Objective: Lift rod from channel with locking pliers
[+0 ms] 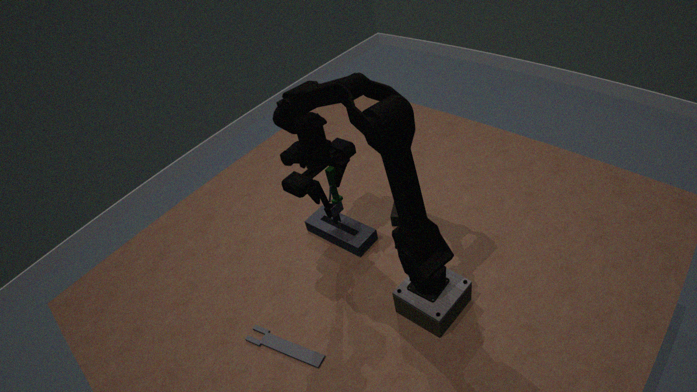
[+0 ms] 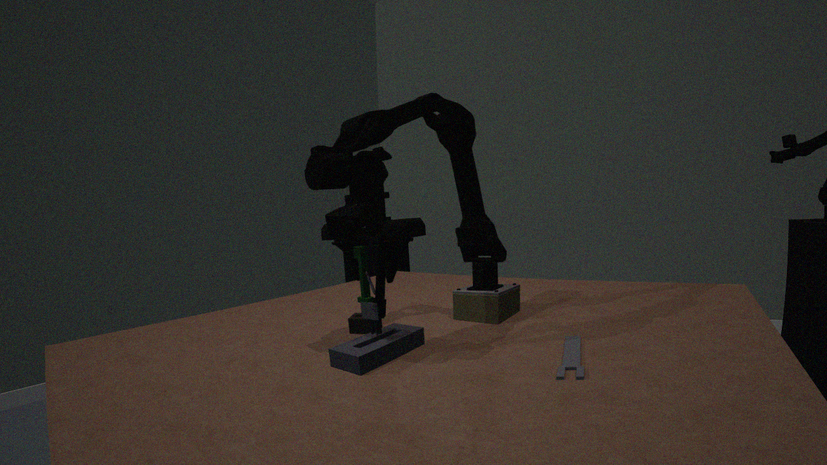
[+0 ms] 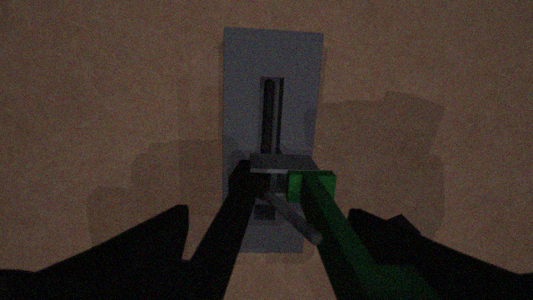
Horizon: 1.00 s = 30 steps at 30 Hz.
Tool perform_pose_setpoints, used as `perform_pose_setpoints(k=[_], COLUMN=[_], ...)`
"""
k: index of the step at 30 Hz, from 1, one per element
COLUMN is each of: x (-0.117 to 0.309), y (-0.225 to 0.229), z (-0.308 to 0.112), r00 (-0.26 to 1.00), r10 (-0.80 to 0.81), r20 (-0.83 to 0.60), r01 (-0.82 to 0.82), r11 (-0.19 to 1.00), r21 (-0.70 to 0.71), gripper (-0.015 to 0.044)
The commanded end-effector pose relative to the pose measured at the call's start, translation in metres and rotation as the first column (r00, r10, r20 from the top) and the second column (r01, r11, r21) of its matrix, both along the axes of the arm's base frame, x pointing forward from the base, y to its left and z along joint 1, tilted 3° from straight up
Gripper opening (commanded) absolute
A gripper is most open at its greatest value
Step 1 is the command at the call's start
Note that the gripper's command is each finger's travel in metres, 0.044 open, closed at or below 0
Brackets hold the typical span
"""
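Pinching the pliers (image 1: 331, 175) (image 2: 363, 277) (image 3: 318, 187) by their handles, the gripper (image 1: 329, 190) (image 2: 369, 277) (image 3: 270, 217) needed to lower straight, jaws astride the rod (image 3: 269, 117) lying in the block's (image 1: 362, 243) (image 2: 347, 361) (image 3: 272, 54) channel, and squeeze only once they were fully seated.

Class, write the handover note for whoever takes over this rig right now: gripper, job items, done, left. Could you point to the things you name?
Gripper (image 1: 325, 187) (image 3: 270, 217): shut on the green-handled pliers (image 1: 331, 175) (image 2: 362, 274) (image 3: 318, 200), jaws pointing down.
Channel block (image 1: 365, 238) (image 2: 347, 360) (image 3: 272, 54): on the table, beneath the pliers.
Rod (image 3: 268, 112): lying in the slot.
Done: pliers out of the holster and brought over the channel.
Left, as far as visible: seat the jaws around the rod, lock, lift, hold. Jaw depth is unclear.
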<state>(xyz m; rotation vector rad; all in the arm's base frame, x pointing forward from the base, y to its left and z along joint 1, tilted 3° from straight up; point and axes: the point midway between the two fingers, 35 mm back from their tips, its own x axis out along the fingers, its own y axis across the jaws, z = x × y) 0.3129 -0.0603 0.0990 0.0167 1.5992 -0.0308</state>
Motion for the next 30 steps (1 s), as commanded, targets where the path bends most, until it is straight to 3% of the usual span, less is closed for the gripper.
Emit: perform_pose_setpoints(k=[1,30], x=[0.0030,-0.0015], y=[-0.0013,-0.0005], z=[0.0041,0.0020], r00=[1.000,1.000], r10=[0.006,0.006], r20=[0.010,0.010], r01=[-0.006,-0.006], r11=[1.000,1.000], r21=[-0.005,-0.005], gripper=[0.0318,0.0318])
